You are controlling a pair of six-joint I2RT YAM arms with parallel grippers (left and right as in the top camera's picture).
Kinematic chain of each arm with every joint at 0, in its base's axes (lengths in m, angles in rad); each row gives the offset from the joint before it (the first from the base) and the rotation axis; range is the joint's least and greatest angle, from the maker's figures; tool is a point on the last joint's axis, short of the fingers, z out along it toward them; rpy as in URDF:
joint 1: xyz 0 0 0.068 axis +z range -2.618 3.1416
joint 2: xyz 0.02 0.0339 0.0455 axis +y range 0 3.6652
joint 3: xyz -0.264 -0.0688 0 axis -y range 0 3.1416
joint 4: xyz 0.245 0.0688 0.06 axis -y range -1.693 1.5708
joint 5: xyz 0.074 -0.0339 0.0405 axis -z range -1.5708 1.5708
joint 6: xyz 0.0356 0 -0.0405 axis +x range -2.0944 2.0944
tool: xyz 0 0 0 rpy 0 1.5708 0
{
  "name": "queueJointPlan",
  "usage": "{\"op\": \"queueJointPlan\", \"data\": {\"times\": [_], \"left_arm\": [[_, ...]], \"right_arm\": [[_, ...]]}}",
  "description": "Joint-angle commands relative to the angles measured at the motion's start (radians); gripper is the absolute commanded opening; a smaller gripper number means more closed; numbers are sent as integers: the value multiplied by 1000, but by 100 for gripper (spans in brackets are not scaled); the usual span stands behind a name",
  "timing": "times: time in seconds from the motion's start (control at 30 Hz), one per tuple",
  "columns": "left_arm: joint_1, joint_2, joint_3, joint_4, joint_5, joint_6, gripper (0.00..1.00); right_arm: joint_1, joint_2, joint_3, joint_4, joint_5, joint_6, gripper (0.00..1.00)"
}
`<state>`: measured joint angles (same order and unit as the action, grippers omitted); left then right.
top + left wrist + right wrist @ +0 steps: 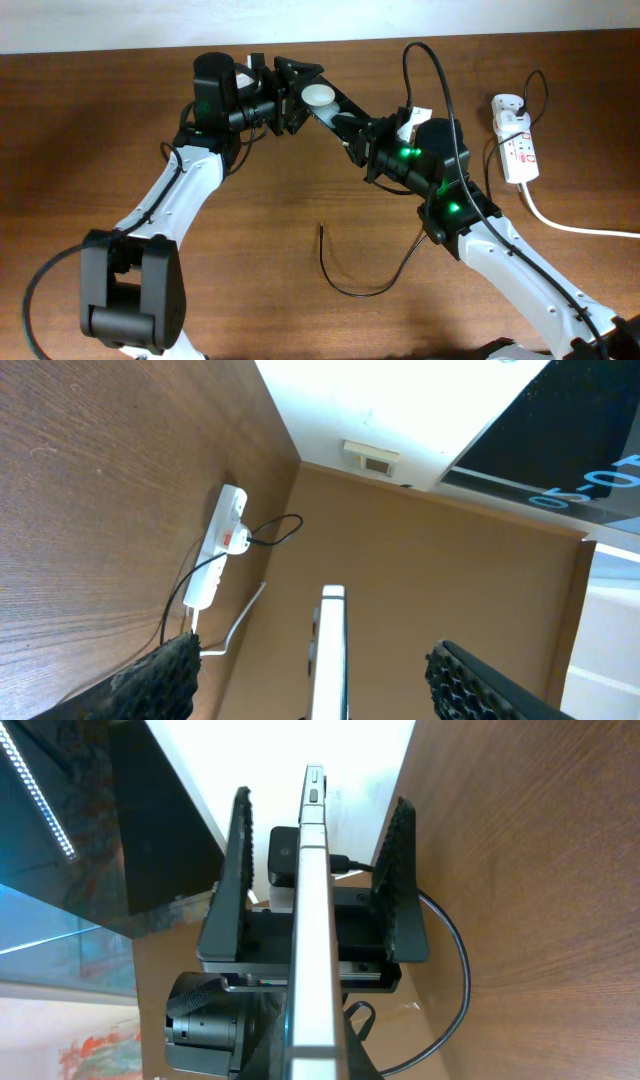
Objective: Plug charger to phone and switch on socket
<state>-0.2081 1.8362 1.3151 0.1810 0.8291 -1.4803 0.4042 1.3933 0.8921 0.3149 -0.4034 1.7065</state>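
Jaws of left gripper (316,665) wide, straddling phone (318,97) edge-on without contact. Right gripper (352,128) apparently clamps phone aloft. Charger (360,294) loose on table (100,150), unplugged; socket (517,150) far right. Step: phone hand-over. Next: left closes, right fetches plug tip.

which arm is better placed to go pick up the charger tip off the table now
Right. The left gripper is open, its fingers clear of the phone on both sides, about to take it from the right gripper, which will then be free. The charger tip lies on the table between the arms.
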Motion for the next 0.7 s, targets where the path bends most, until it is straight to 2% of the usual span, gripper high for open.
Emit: {"op": "queueJointPlan", "data": {"times": [0.0, 0.1, 0.23, 0.37, 0.4, 0.57, 0.67], "left_arm": [[-2, -23, 13, 2, -7, 17, 77], [-2, -23, 13, 2, -8, 17, 71], [-18, -23, 13, 2, -16, 17, 50], [-31, -23, 13, 2, -41, 17, 43], [-31, -23, 13, 2, -42, 17, 38], [-31, -23, 13, 2, -46, 17, 1], [-31, -23, 13, 2, -53, 17, 0]], "right_arm": [[10, -10, 17, 14, 12, 5, 4], [15, -10, 17, 14, 13, 5, 4], [29, -10, 17, 13, 16, 5, 4], [29, -10, 17, 11, 16, 5, 4], [29, -10, 17, 11, 16, 5, 4], [29, -10, 17, -9, 16, 5, 4], [29, -10, 17, -11, 16, 5, 4]]}}
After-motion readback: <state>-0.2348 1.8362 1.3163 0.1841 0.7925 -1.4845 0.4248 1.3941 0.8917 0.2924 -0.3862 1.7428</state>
